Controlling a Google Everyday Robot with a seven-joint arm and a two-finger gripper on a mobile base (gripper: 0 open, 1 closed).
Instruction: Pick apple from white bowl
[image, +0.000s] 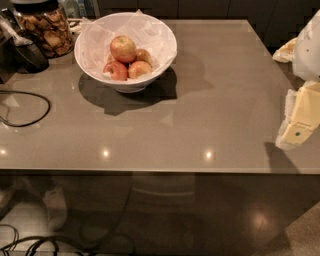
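The white bowl (92, 60) stands at the back of the grey table, a little left of the middle, lined with crinkled white paper. The apple (123, 48), the largest one, red-orange with pale yellow patches, lies on top of the pile in the bowl. A smaller dark red apple (116, 70) and two smaller yellowish apples (139, 69) lie under and beside it. My gripper (301, 119) shows as white and pale yellow parts at the right edge of the view. It hangs over the table's right side, far from the bowl and holding nothing I can see.
A glass jar of brown snacks (47, 27) stands left of the bowl. A dark rounded object (30, 56) sits beside the jar. A black cable (30, 112) loops over the table's left part. The table's front edge (150, 171) runs across the view, with floor and cables below.
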